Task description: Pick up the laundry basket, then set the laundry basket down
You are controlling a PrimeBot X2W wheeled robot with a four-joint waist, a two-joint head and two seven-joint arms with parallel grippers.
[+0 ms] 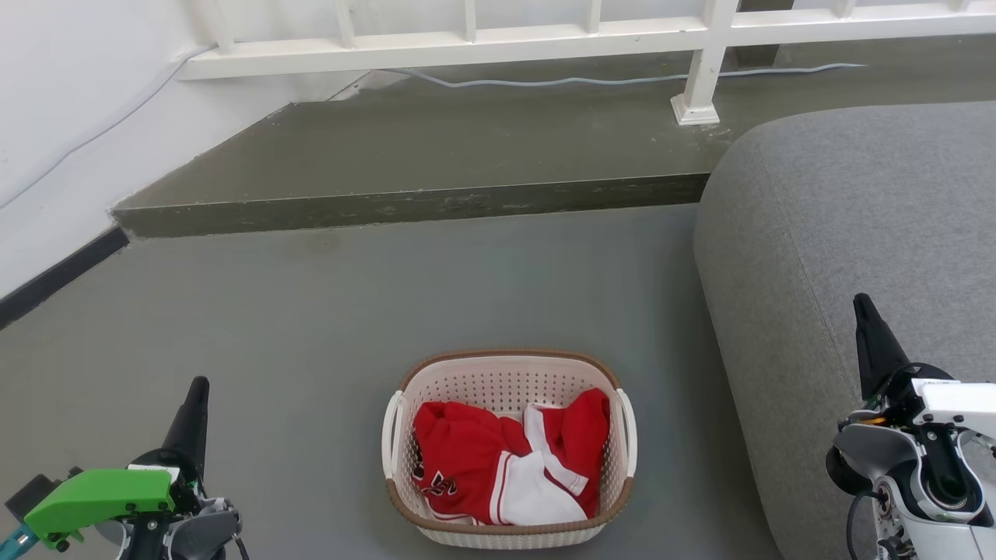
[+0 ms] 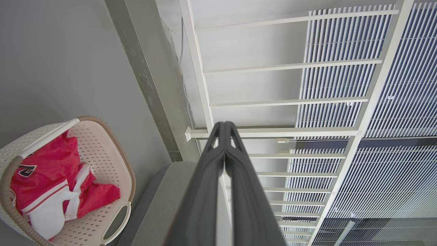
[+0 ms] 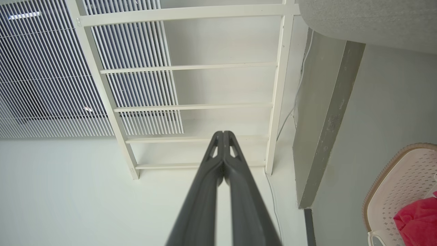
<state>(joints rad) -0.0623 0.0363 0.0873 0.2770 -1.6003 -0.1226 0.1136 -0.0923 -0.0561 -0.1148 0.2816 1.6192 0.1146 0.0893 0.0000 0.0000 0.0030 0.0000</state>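
The laundry basket stands on the grey floor at the bottom middle of the head view, cream-white and perforated, with a brown woven rim and a white loop handle on each side. Red and white clothes lie inside it. My left gripper is low at the left, well apart from the basket, shut with nothing held. Low at the right, beside the sofa, my right gripper is also shut and empty. The basket appears at the lower left of the left wrist view, and the basket at the lower right of the right wrist view.
A grey sofa fills the right side, close to the basket. A raised concrete step crosses the floor behind the basket. A white railing with a post stands on that step. A white wall runs along the left.
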